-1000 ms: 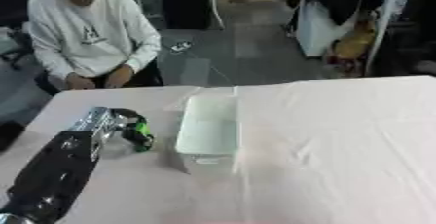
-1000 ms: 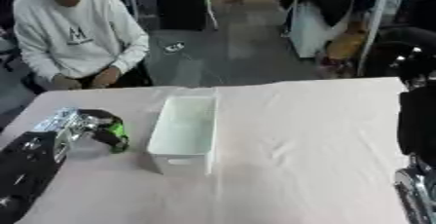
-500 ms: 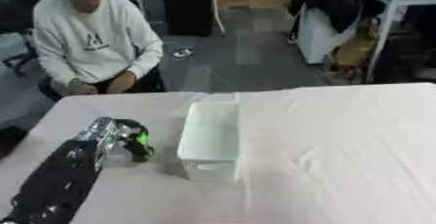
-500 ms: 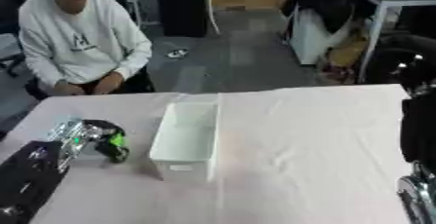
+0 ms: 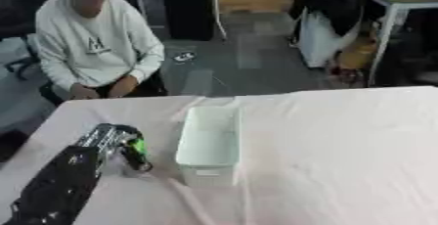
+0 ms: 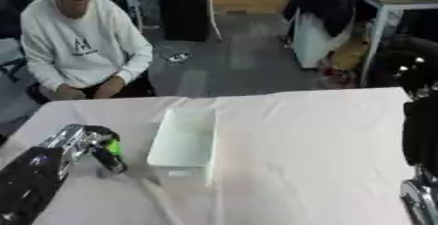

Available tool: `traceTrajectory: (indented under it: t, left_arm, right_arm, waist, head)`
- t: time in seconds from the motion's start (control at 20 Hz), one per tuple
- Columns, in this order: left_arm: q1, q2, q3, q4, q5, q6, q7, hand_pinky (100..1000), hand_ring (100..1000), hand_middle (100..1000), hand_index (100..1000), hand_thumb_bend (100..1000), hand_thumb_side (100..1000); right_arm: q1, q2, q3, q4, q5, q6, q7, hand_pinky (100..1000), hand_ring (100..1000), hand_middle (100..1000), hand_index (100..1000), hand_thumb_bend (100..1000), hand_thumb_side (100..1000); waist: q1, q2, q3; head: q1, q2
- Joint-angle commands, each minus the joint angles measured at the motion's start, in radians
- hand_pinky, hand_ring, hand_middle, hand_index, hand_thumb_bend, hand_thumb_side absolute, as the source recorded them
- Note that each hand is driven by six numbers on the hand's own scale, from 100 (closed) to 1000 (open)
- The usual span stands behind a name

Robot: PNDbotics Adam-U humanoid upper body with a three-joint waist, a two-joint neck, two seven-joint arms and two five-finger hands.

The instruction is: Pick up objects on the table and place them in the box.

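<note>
Worktop [image 5: 342, 141] covered in a pale pinkish cloth, creased in places; one raised fold runs from the near end of the box toward the bottom edge of the view.

White rectangular box [image 5: 208, 145] stands open-topped left of centre, long side running away from the robot; a small label or handle shape shows on its near end wall; inside looks bare, though the far part of its floor cannot be made out well.

Left arm [image 5: 60, 190] comes in from the lower left, black with silver parts; left hand [image 6: 75, 140] sits just left of the box, low over the cloth or on it; a bright green patch shows at its fingers, but how far they are open and whether they grip anything cannot be told; the hand is close beside the box's left wall but outside it, and not touching so far as can be seen.

Right arm [image 6: 421, 141] shows only in the right eye view, a black mass at the right edge with a silver joint near the lower corner; right hand itself cannot be seen.

A person sits beyond the far edge of the worktop, not touching anything on it.
</note>
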Motion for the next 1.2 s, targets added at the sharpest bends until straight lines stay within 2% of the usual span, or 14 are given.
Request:
traceTrajectory:
  t: [0.05, 0.15, 0.2, 0.4, 0.45, 0.55, 0.75, 1.0, 1.2]
  left_arm:
    - [0.059, -0.016, -0.009, 0.037, -0.009, 0.010, 0.040, 226, 578, 842, 894, 100, 756]
    - [0.067, -0.020, -0.007, 0.037, 0.005, 0.012, 0.099, 100, 476, 689, 746, 100, 666]
    - [0.070, -0.021, -0.008, 0.039, 0.012, 0.011, 0.127, 100, 348, 530, 628, 100, 603]
    - [0.082, -0.024, -0.011, 0.056, 0.021, -0.006, 0.222, 100, 100, 310, 485, 100, 529]
    - [0.085, -0.024, -0.010, 0.060, 0.020, -0.009, 0.244, 100, 100, 239, 451, 100, 521]
    - [0.088, -0.025, -0.009, 0.067, 0.015, -0.012, 0.285, 100, 100, 172, 410, 100, 520]
    - [0.089, -0.022, -0.001, 0.065, 0.015, -0.013, 0.381, 100, 100, 100, 358, 100, 549]
    - [0.073, -0.008, 0.017, 0.018, 0.098, 0.013, 0.591, 100, 100, 100, 329, 100, 565]
    - [0.026, 0.021, 0.008, -0.057, 0.175, 0.040, 0.631, 100, 100, 100, 317, 100, 553]
  right_arm:
    - [-0.018, -0.002, -0.004, -0.012, 0.005, 0.004, -0.002, 644, 662, 697, 763, 100, 963]
    - [-0.018, -0.002, -0.004, -0.013, 0.005, 0.005, -0.002, 643, 661, 696, 763, 100, 963]
    - [-0.019, -0.002, -0.004, -0.013, 0.006, 0.005, -0.002, 642, 660, 695, 761, 100, 963]
    - [-0.020, -0.002, -0.004, -0.013, 0.006, 0.005, -0.003, 640, 658, 693, 758, 100, 963]
    - [-0.020, -0.002, -0.004, -0.013, 0.007, 0.006, -0.003, 639, 658, 693, 757, 100, 963]
    - [-0.020, -0.002, -0.004, -0.013, 0.007, 0.006, -0.003, 638, 657, 691, 756, 100, 962]
    - [-0.020, -0.003, -0.003, -0.013, 0.008, 0.005, -0.005, 634, 653, 687, 752, 100, 961]
    - [-0.016, -0.005, -0.003, -0.012, 0.010, 0.004, -0.009, 631, 649, 684, 750, 100, 961]
    - [-0.011, -0.009, -0.004, -0.010, 0.013, 0.004, -0.011, 630, 647, 682, 748, 100, 961]
  waist:
    - [-0.008, 0.004, 0.003]
    - [-0.008, 0.004, 0.004]
    - [-0.008, 0.004, 0.004]
    - [-0.007, 0.004, 0.003]
    - [-0.007, 0.004, 0.002]
    - [-0.007, 0.004, 0.002]
    - [-0.007, 0.004, 0.003]
    - [-0.007, 0.003, 0.007]
    - [-0.005, 0.000, 0.013]
  head:
    - [0.013, -0.020]
    - [0.015, -0.023]
    - [0.016, -0.024]
    - [0.016, -0.023]
    - [0.016, -0.022]
    - [0.015, -0.022]
    - [0.016, -0.021]
    - [0.016, -0.017]
    - [0.017, -0.009]
